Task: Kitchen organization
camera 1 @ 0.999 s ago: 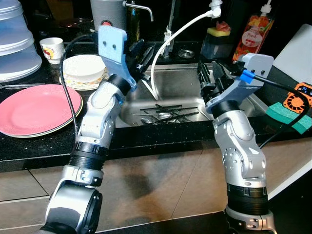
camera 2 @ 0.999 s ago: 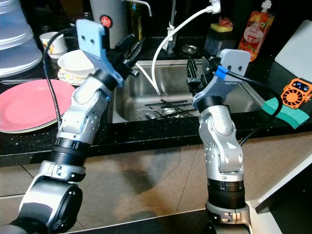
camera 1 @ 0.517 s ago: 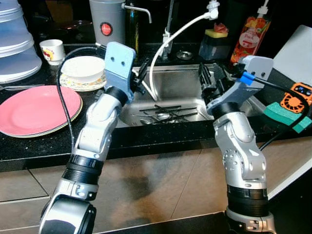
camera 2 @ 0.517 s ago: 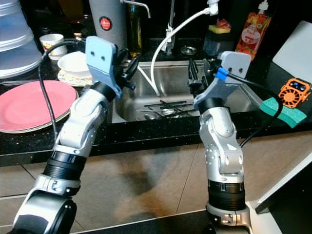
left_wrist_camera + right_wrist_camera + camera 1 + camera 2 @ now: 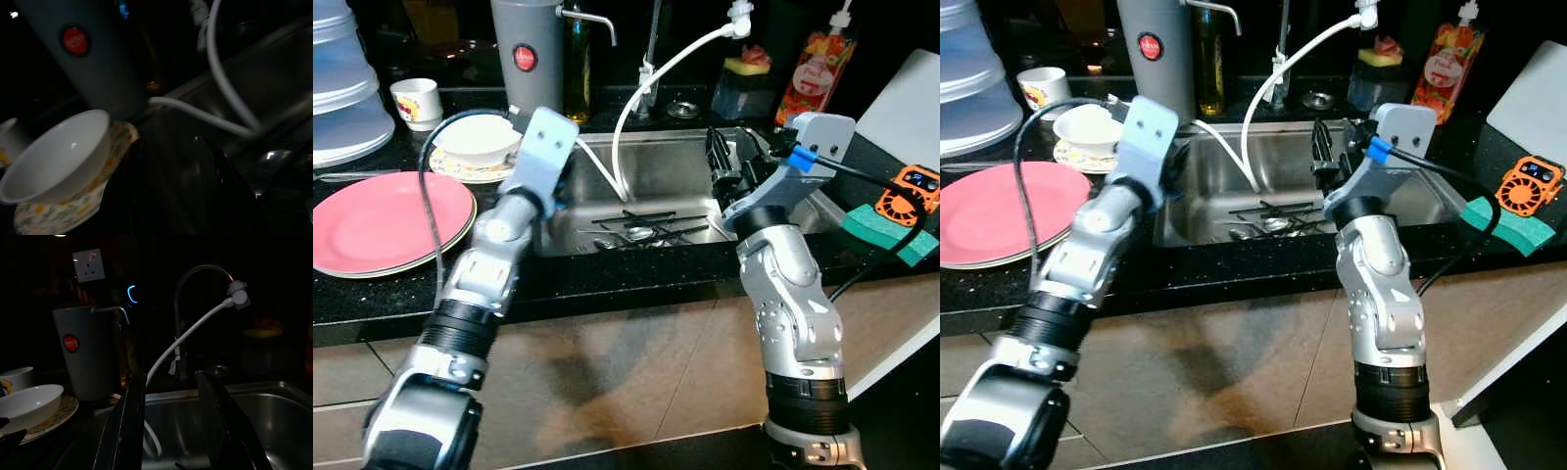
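My right hand [image 5: 168, 421] hovers over the steel sink's [image 5: 675, 171] right side, fingers spread and empty. My left hand [image 5: 195, 186] is at the sink's left rim; I cannot tell its state. Cutlery [image 5: 641, 230] lies in the sink; a white bowl [image 5: 478, 137] sits far left on the counter [image 5: 372, 289].

Metal, glazed ware and polished stone around our two arms

We see a brushed steel sink [image 5: 671, 162] with a dull shine, and thin metal cutlery [image 5: 641, 232] in it that glints. The counter [image 5: 372, 294] looks like black polished stone with fine speckles. The pink plate [image 5: 382, 220] and the white bowl [image 5: 56, 152] are smooth and glossy, like glazed ceramic. The white hose [image 5: 666, 73] looks like matt plastic. Our arms are satin silver metal.
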You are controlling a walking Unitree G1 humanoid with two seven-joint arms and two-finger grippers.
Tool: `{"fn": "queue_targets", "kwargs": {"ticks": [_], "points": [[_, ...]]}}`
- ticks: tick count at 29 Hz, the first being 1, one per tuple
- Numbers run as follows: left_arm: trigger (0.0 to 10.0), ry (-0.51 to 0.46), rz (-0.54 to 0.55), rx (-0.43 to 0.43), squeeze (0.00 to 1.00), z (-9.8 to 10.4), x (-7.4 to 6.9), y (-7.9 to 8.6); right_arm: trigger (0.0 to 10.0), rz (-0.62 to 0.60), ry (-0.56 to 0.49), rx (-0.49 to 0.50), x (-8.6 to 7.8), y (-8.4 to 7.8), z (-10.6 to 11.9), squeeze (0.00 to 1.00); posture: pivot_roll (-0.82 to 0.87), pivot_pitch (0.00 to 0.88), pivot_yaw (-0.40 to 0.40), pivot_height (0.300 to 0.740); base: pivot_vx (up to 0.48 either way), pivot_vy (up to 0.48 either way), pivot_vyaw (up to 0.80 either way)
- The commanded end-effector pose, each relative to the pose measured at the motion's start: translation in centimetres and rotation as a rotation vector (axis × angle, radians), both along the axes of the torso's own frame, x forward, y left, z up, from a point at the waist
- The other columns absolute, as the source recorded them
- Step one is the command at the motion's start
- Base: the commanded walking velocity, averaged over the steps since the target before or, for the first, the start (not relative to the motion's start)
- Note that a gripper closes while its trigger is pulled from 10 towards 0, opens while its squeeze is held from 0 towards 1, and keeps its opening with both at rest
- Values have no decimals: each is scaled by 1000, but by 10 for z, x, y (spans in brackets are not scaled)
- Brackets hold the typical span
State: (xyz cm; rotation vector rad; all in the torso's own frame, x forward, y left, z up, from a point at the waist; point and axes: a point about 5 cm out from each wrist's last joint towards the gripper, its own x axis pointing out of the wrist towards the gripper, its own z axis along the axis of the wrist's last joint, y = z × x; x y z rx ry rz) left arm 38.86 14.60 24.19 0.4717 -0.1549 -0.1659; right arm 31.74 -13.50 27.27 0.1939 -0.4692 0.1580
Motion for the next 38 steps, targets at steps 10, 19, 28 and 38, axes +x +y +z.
{"fn": "queue_targets", "kwargs": {"ticks": [10, 19, 28, 38], "points": [[10000, 112, 158, 421, 0, 39, 23, 80, 10000, 30, -54, 26, -13, 3, 13, 0, 10, 10, 21, 740, 0, 0, 0], [10000, 184, 85, 549, 1000, 44, 22, 91, 10000, 47, -28, 55, -25, 7, 9, 0, 24, 118, 24, 740, 0, 0, 0], [10000, 185, 87, 648, 0, 55, 24, 92, 10000, 70, -27, 85, -25, 11, 16, 0, 40, 181, 20, 740, 0, 0, 0], [10000, 211, 175, 642, 0, 46, 25, 99, 10000, 59, -18, 118, -34, 11, 19, 0, 17, 239, 24, 740, 0, 0, 0]]}}
